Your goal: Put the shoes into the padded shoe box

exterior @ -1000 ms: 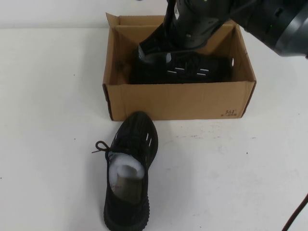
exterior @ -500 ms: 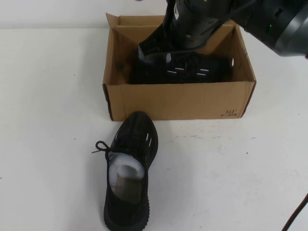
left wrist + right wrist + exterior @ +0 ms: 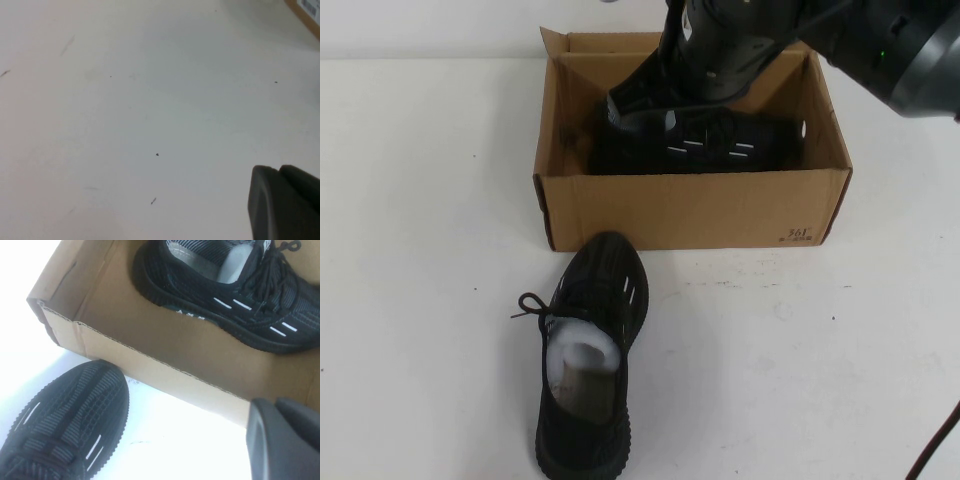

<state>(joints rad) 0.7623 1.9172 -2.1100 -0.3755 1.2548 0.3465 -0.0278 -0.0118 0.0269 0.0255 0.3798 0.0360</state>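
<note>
1. Right hand (image 3: 640, 105) sits low over the open cardboard box (image 3: 690, 205), above the left end of the shoe inside it; its fingers are closed: the arm's dark body covers them from above, but two dark fingers show together at the corner of the right wrist view.
2. Left hand (image 3: 285, 205) is out of the high view; its own camera shows parts of two dark fingers, closed together, over bare white counter (image 3: 150, 100).
3. One black shoe (image 3: 720, 140) stands upright inside the box, lengthwise along the front wall, white dash marks facing that wall. In the right wrist view its laces and pale lining are visible.
4. The second black shoe (image 3: 588, 350) rests upright on the counter just in front of the box, toe pointing at the front wall and close to it, white paper stuffed in its opening.
5. The box stands at the far middle of the counter, flaps open, small black print at its front right corner.
</note>
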